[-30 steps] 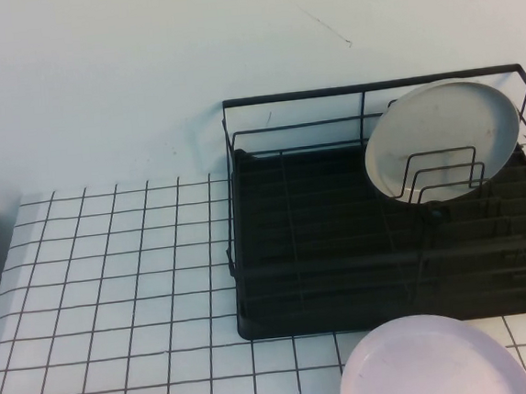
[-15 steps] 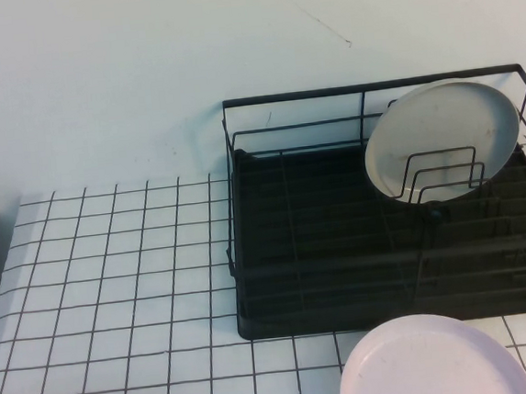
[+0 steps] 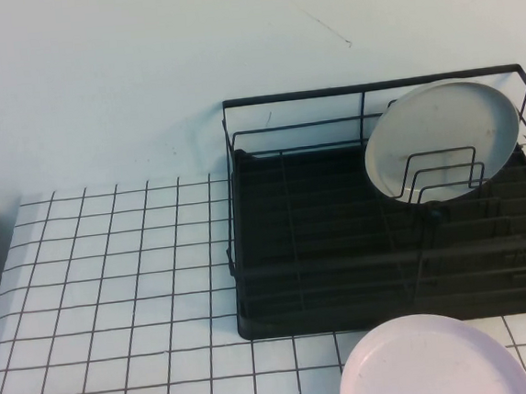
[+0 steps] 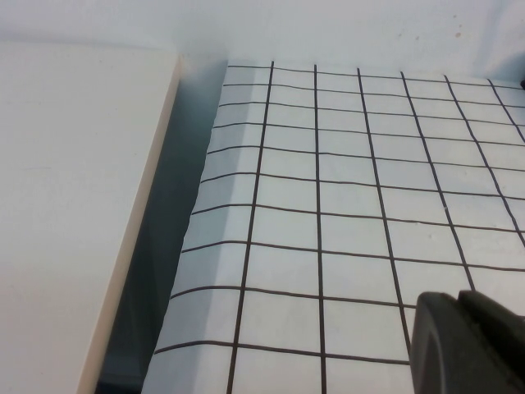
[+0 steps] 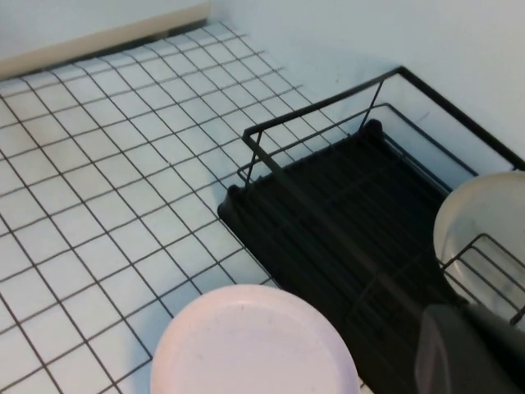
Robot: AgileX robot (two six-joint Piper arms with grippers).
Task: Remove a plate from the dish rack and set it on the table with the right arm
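One plate (image 3: 434, 362) lies on table (image 3: 115, 293) beside dish rack (image 3: 341, 245); right gripper (image 5: 472, 353) closed, empty.

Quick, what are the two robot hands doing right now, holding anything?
Left gripper: above bare table, holding nothing visible; shut.
Right gripper: shut, empty, raised in front of the dish rack.

You have the dish rack (image 3: 387, 241) on the right half of the table (image 3: 115, 293), against the far wall. In its far right corner a plate (image 3: 442, 140) leans upright. Another plate (image 3: 434, 362) lies flat on the table, just near of the rack.
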